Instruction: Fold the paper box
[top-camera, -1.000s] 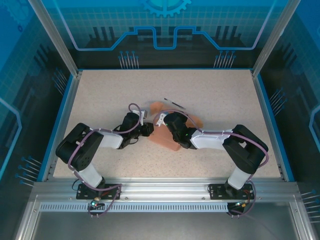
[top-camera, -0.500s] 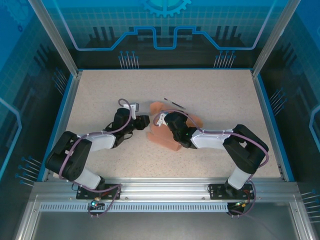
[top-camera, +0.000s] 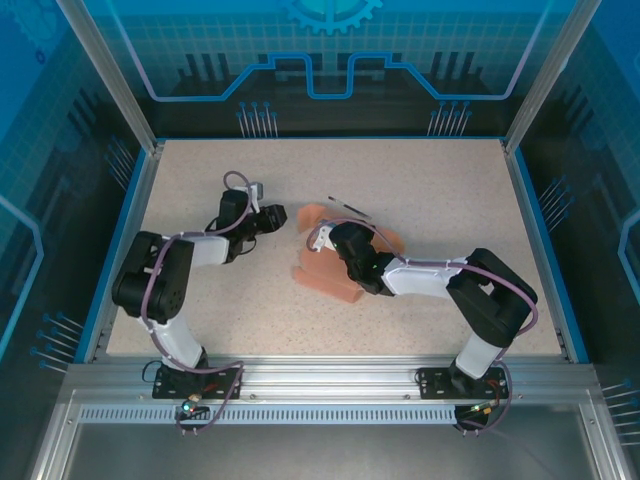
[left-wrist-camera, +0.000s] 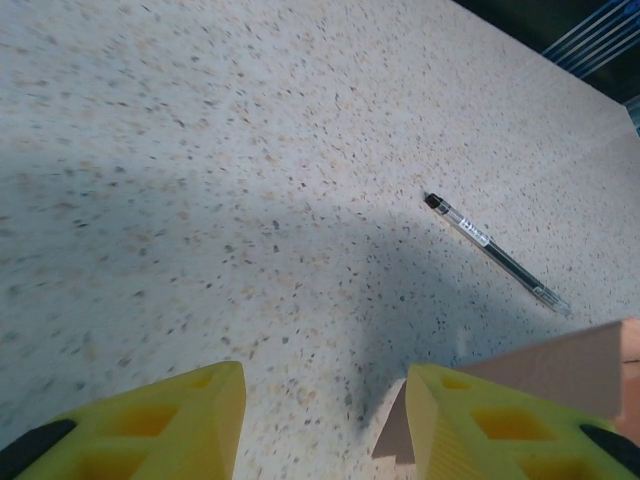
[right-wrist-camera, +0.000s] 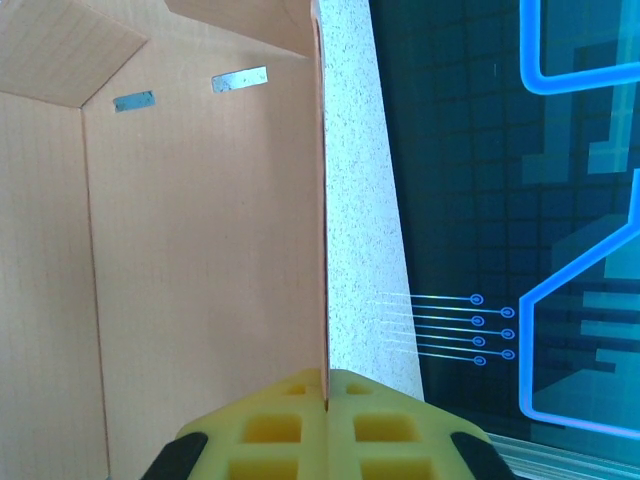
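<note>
the right hand (right-wrist-camera: 325, 385) is pinched shut on the thin edge of one wall of the box (right-wrist-camera: 200, 250), which stands half-folded at mid bench (top-camera: 450, 190), while the left hand (left-wrist-camera: 322, 380) hovers empty, fingers parted, just left of the box, with a pen (left-wrist-camera: 495, 255) lying beyond.

Top external: fixed, high over the near edge of the speckled beige table (top-camera: 450, 200), looking down; whole tabletop, salmon-pink cardboard paper box (top-camera: 320, 280) near centre.
Left wrist: low, close, left of the box, facing the thin dark pen (left-wrist-camera: 495, 255) at its far side; box corner shared.
Right wrist: against the box wall, looking along it.
</note>
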